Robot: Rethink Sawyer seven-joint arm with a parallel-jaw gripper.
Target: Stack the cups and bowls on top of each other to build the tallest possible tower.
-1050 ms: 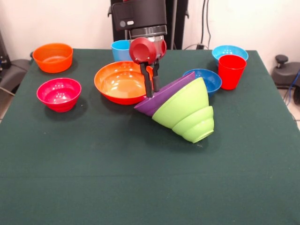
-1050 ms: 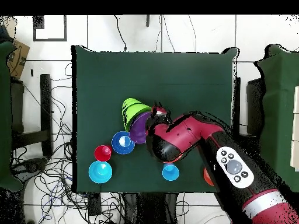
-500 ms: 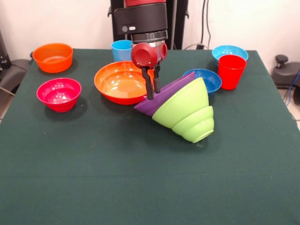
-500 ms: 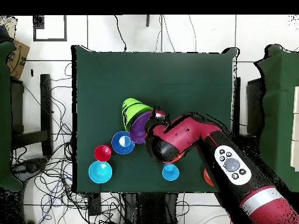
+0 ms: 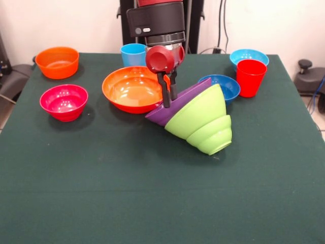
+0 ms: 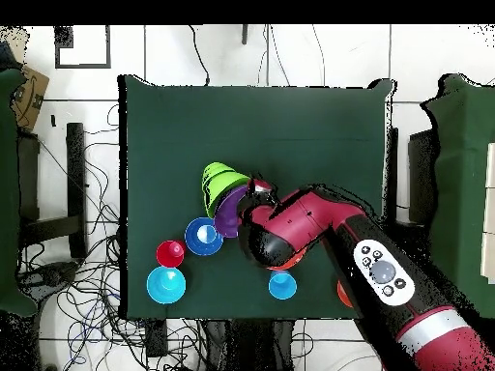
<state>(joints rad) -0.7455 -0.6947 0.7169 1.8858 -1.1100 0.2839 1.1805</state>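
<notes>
The tower lies tipped on its side mid-table: a purple bowl [image 5: 185, 97] with a large lime green bowl [image 5: 198, 114] and a smaller lime green bowl [image 5: 216, 134] nested on it. My gripper [image 5: 170, 102] comes down at the purple bowl's raised rim, its fingers close together and shut on that rim. Just left of it sits the large orange bowl [image 5: 129, 89]. A light blue cup [image 5: 133, 53] stands behind it. The red cup [image 5: 250, 76] stands at the right, between a dark blue bowl [image 5: 226, 86] and a light blue bowl [image 5: 249, 55].
A small orange bowl [image 5: 57, 62] and a magenta-red bowl [image 5: 63, 101] sit at the left of the green table [image 5: 152, 203]. In the overhead view my red arm [image 6: 319, 227] covers the large orange bowl; the tipped pile [image 6: 222, 184] shows beside it.
My gripper has shifted slightly to the right along the purple bowl's rim. The tipped pile and the other bowls and cups have stayed where they were.
</notes>
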